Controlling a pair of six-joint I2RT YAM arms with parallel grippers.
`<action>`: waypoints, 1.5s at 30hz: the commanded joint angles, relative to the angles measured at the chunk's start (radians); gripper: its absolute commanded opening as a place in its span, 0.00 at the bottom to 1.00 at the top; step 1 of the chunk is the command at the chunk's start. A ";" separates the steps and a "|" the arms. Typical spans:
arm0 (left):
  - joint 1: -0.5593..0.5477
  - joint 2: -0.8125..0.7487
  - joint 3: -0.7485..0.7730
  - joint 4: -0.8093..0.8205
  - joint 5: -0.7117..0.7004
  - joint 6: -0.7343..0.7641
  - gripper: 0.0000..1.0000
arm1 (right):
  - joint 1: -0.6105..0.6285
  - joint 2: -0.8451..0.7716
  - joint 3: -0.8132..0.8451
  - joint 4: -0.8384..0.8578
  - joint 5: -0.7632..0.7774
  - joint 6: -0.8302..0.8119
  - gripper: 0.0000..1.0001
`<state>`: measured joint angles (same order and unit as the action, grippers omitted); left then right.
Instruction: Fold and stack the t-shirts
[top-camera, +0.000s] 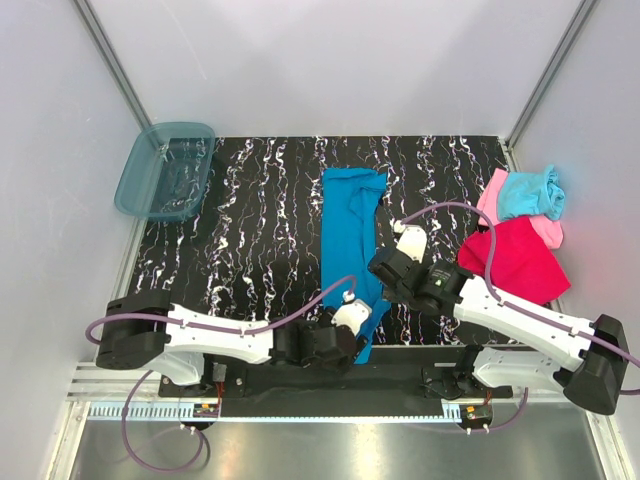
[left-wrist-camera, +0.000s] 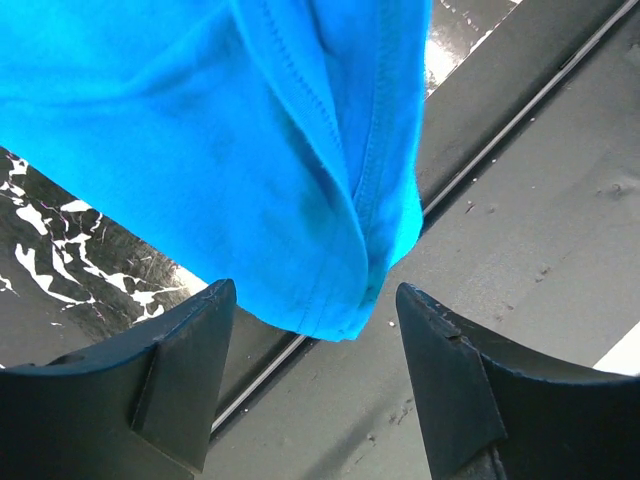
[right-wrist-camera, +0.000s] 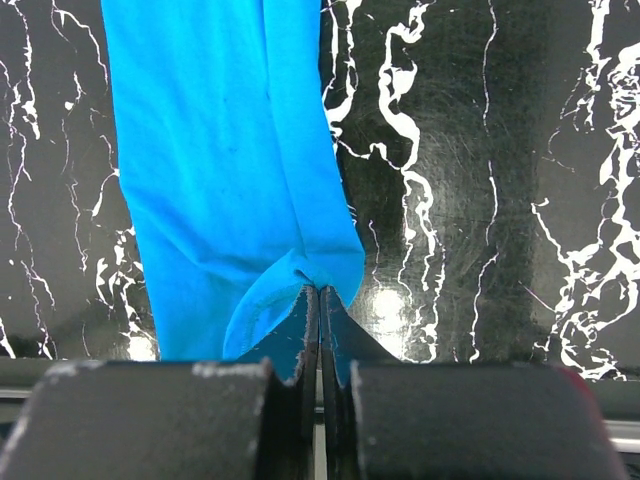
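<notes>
Hanging over the near edge of the tabletop (top-camera: 250, 200), the hem corner of the blue t-shirt (left-wrist-camera: 250, 150) droops between the fingers of the left tool (left-wrist-camera: 315, 290), which stand apart on either side with no grip on it. Just beyond, the right tool (right-wrist-camera: 320, 290) has its fingers together, and the cloth puckers into their tips, so it looks clamped on the shirt's right edge. From there the shirt lies as a narrow strip with its long axis running straight away from the arms toward the far wall. The left arm is nearer the hem, so a fold likely means carrying that end far along this axis. The magenta-red t-shirt (top-camera: 515, 260), light pink t-shirt (top-camera: 490, 195) and light aqua t-shirt (top-camera: 530, 192) lie heaped far right.
</notes>
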<state>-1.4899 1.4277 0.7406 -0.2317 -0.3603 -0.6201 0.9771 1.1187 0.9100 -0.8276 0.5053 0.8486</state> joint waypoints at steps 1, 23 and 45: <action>-0.009 -0.020 0.045 0.002 -0.051 0.028 0.69 | -0.006 -0.005 -0.002 0.033 -0.004 -0.010 0.00; -0.021 0.051 0.031 0.120 0.007 0.036 0.55 | -0.018 -0.045 -0.017 0.030 -0.007 -0.014 0.00; -0.029 -0.009 -0.006 0.040 -0.213 -0.082 0.00 | -0.018 -0.089 -0.040 0.022 -0.011 -0.008 0.00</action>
<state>-1.5112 1.4815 0.7414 -0.1799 -0.4366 -0.6411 0.9661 1.0424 0.8700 -0.8120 0.5014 0.8417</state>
